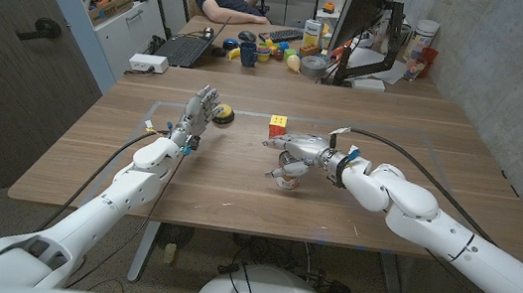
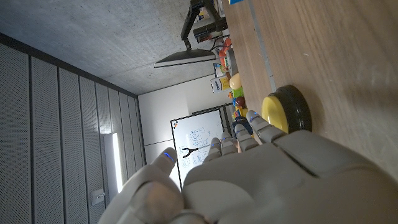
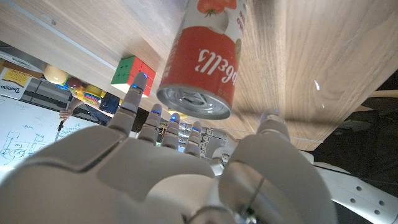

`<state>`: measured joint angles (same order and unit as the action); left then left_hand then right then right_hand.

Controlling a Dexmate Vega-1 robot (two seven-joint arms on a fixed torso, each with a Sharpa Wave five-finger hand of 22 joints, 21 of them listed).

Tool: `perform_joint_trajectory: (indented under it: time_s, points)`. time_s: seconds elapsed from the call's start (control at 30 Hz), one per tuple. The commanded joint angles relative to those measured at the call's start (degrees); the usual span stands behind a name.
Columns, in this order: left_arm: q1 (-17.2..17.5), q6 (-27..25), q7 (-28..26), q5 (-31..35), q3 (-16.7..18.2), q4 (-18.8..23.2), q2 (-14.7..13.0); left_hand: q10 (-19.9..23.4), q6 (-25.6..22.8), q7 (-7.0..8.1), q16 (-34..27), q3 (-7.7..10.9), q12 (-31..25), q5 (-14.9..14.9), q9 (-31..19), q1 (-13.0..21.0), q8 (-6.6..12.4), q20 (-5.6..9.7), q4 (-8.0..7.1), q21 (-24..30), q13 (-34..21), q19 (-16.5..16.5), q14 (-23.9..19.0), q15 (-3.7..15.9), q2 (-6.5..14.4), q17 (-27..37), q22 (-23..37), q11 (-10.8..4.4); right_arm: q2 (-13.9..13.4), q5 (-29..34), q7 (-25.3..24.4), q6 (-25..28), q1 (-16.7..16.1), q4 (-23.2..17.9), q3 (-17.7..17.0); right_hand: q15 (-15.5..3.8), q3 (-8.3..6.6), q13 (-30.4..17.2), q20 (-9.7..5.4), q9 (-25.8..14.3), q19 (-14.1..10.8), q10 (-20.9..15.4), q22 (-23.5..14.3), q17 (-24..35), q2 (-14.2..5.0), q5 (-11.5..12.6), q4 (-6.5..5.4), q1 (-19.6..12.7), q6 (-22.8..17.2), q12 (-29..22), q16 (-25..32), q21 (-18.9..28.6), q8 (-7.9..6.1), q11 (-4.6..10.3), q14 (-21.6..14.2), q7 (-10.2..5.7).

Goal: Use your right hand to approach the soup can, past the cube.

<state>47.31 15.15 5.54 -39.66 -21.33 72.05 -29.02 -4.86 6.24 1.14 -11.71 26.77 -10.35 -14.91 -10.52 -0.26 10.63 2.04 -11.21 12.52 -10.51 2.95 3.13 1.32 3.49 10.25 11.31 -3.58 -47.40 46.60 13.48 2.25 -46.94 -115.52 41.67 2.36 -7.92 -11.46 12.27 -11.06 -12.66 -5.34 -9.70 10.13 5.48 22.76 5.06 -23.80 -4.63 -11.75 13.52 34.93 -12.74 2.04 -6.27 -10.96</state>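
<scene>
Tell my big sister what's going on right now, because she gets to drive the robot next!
Right hand: open, fingers spread above the soup can, not gripping it; the right wrist view shows the can's top just beyond the fingertips.
Left hand: raised, open, holding nothing, beside the yellow-topped black puck.
Cube: on the table, just behind the right hand, untouched.
Done: the hand has reached the can from the near side of the cube.
Left: probably nothing, or only a little closing in if you want it nearer.
</scene>
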Motion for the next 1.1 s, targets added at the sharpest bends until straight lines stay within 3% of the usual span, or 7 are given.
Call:
perform_joint_trajectory:
  time_s: [0.03,0.5,1.1]
  points:
    - [0.2,-0.1,0.1,-0.1,0.0,0.2,-0.1,-0.2,0.2,-0.23,-0.4,-0.22,-0.3,-0.4,-0.1,0.1,0.35,0.05,0.05,0.2,-0.2,0.5,0.1,-0.11,6.9,0.3,0.2,-0.01,0.7,2.2,2.4,0.8,0.3,-0.3,0.6,0.02,-0.03,-0.1,-0.07,-0.3,-1.2,-0.1,-0.1,0.0,-0.17,0.7,0.54,-1.4,-0.3,-0.2,0.0,-0.3,-0.2,0.48,-0.4,-0.34]
    - [0.6,-0.4,-0.2,0.0,0.0,0.9,-0.3,-0.2,0.3,-0.2,-0.4,-0.31,-0.3,-0.5,-0.1,0.1,0.31,0.04,0.06,0.2,-0.2,0.5,0.1,-0.1,6.9,0.3,0.2,-0.05,1.0,1.7,-0.1,0.4,-0.5,0.3,-0.1,-0.39,0.13,-0.1,0.04,-0.3,-3.0,-0.2,0.0,0.0,-0.67,0.9,0.97,-2.9,-1.0,0.0,-0.1,-0.9,-0.2,1.32,-1.0,-0.68]
    - [0.8,-0.5,-0.6,0.3,-0.2,1.8,-0.5,-0.3,0.2,-0.14,-0.4,-0.43,-0.3,-0.5,-0.1,0.1,0.33,0.02,0.06,0.2,-0.2,0.5,0.1,-0.09,6.9,0.3,0.2,-0.04,0.3,1.0,-0.8,0.5,-1.5,-0.3,-0.8,-0.49,0.42,-0.1,0.07,-0.3,-4.3,-0.6,0.0,0.0,-0.95,1.2,1.13,-3.8,-1.5,0.0,-0.3,-1.5,-0.18,1.15,-1.4,-0.35]
